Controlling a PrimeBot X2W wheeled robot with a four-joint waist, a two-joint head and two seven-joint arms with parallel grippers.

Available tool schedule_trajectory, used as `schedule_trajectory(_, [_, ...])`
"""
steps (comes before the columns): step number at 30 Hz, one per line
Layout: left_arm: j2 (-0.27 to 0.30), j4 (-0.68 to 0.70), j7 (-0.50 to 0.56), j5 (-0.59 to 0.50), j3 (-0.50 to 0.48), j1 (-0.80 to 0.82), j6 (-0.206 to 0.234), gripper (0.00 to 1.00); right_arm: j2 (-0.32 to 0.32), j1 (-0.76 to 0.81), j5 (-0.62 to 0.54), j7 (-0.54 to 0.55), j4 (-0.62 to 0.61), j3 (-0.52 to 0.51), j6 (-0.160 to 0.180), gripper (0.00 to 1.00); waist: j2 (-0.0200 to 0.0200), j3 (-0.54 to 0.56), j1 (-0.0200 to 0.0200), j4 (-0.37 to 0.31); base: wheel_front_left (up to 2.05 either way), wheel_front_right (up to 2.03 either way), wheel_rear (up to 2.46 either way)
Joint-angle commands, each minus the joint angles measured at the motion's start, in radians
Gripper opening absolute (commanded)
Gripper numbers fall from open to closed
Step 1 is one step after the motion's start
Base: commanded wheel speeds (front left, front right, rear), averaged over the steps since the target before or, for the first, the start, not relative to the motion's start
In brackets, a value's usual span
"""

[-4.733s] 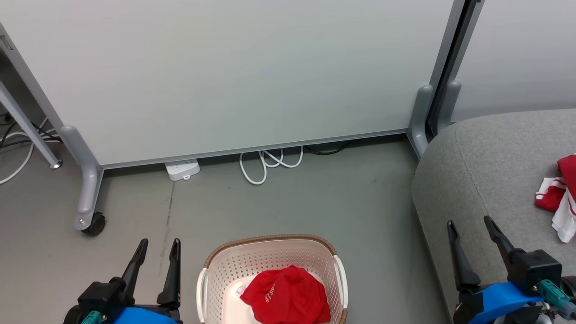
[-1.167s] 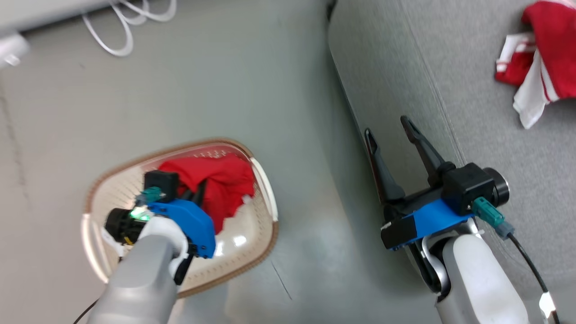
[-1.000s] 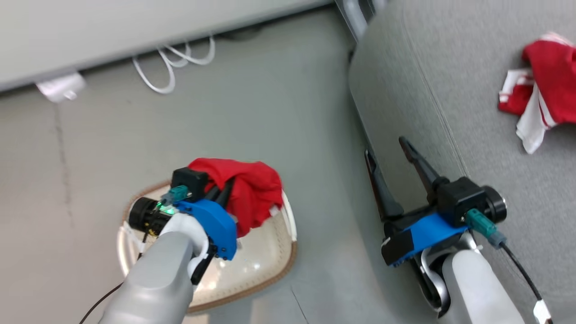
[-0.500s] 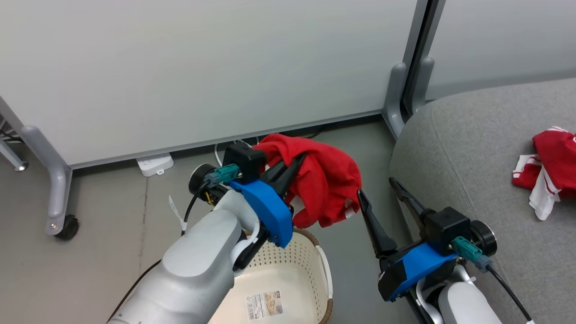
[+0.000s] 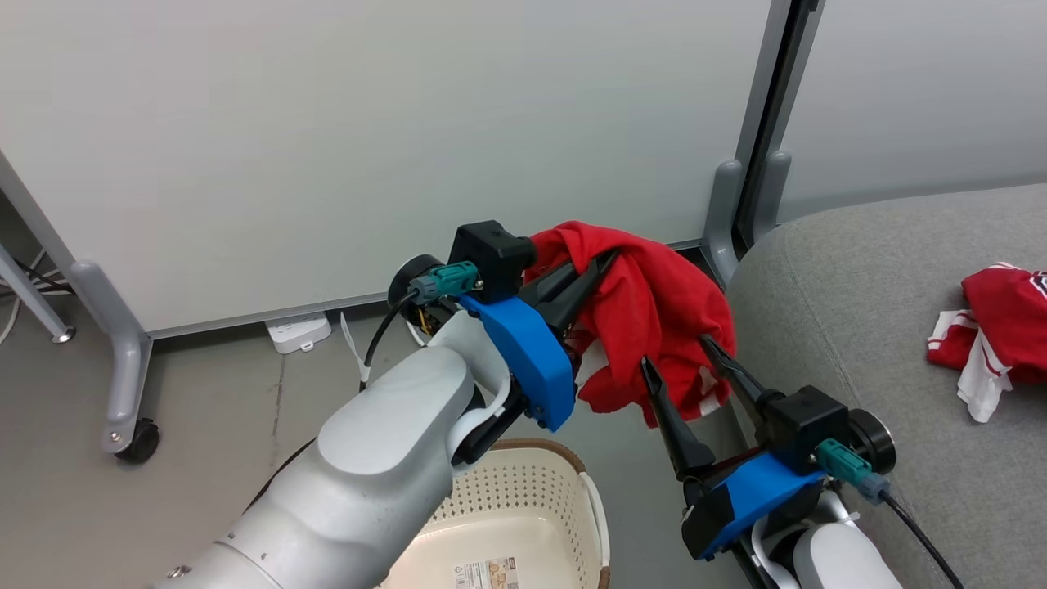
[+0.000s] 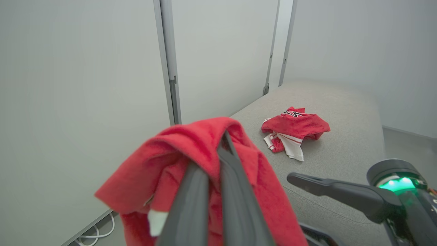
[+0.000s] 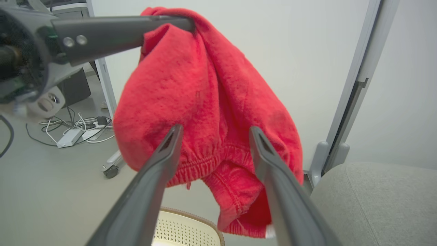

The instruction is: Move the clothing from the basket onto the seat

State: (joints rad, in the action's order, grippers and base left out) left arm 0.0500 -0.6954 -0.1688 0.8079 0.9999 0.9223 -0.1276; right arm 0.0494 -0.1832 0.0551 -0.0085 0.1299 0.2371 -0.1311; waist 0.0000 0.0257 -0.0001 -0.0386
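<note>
Red garment (image 5: 654,303) pinched between closed left fingers (image 5: 585,282), hanging before spread right fingers (image 5: 664,409), perhaps touching

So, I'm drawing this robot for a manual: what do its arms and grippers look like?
The left gripper and right gripper match: two long, tapering black jaws on a blue bracket, a black block, a teal plug feeding a dark cable. Behind them come smooth pale grey forearms. A green light glows on the right gripper's round black wrist.

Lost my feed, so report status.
Left gripper shut on red garment, clear of basket. Right gripper open beside it. Second garment on seat. Nothing seen blocking.
</note>
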Motion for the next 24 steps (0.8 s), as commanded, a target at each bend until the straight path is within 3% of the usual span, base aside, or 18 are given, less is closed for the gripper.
schedule_trajectory(1, [0.001,-0.003,-0.006,0.01,0.003,0.0,-0.004,0.0,0.002,0.014,0.007,-0.003,-0.008,0.006,0.001,1.0,0.0,-0.001,0.0001,-0.005,0.0,0.0,0.0])
schedule_trajectory(16, [0.001,-0.047,-0.02,0.042,0.038,0.012,-0.004,0.0,0.002,-0.006,0.061,0.094,-0.113,0.107,0.001,1.0,0.0,-0.023,0.0001,-0.021,0.0,0.0,0.0])
schedule_trajectory(24, [0.001,-0.046,-0.025,0.061,0.058,0.029,-0.002,0.0,0.002,-0.077,-0.006,0.172,-0.012,0.11,0.001,1.0,0.0,-0.049,0.0001,-0.023,0.0,0.0,0.0])
